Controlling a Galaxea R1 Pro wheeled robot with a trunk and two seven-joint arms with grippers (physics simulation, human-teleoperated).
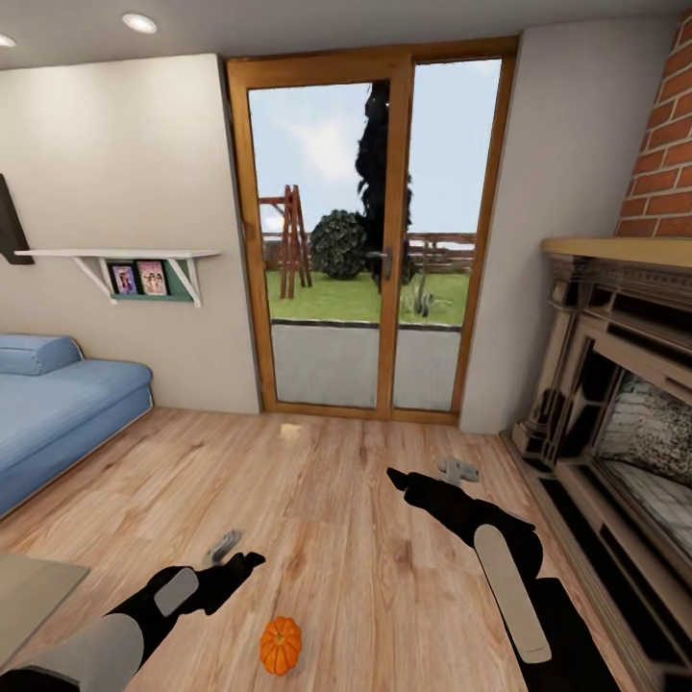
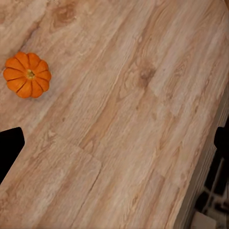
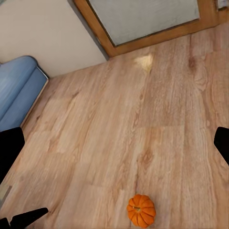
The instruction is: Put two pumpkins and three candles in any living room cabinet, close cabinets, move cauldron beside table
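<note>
Between your two arms, low on the wooden floor [image 1: 365,538], sits the one pumpkin [image 1: 280,645] you can reach. Left gripper [image 1: 223,550] hovers above the boards with its jaws apart and nothing in them; the pumpkin lies near it, toward the robot's base. Right gripper [image 1: 458,471] is held higher and further forward, also parted and empty, well apart from the pumpkin.

Step in hand, as judged: pick-up of this pumpkin. Use the left arm; it is the closer one. Draw the wrist back over the fruit, line the fingers across the ribbed sides rather than the stem, and descend straight. The body is round, so it will likely roll if you nudge it with one finger first; close both sides evenly.

Pumpkin appearance: small, orange, ribbed segments, short stem at the centre [image 2: 27,74]; upright on bare floor, touching nothing else [image 3: 141,210].

Surroundings: blue sofa [image 1: 58,413] on the left side, fireplace [image 1: 625,404] on the right, glass door [image 1: 370,240] ahead.
</note>
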